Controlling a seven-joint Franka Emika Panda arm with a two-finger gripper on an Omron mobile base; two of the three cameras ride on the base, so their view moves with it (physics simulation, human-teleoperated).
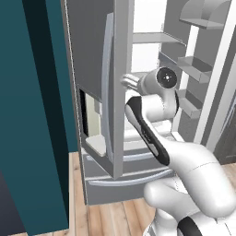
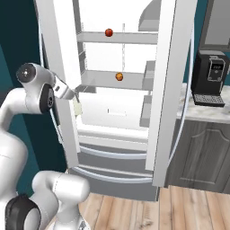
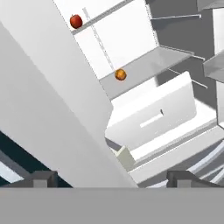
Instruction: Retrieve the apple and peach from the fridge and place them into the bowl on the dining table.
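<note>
Grey metallic French-door fridge point(image 2: 173, 90) stands open. Small red apple point(image 2: 108, 32) on upper shelf, orange peach point(image 2: 119, 77) below. Two-finger gripper point(image 3: 113, 177) apparently empty, fingers spread wide beside left door.

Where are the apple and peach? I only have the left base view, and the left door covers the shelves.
Observer: The apple sits on the upper shelf; the peach is on the shelf below, slightly to its right.
Operator: Is the gripper holding anything?
Observer: No. In the hand view the gripper is open and empty, close to the edge of the left door, with both fruits farther in.
</note>
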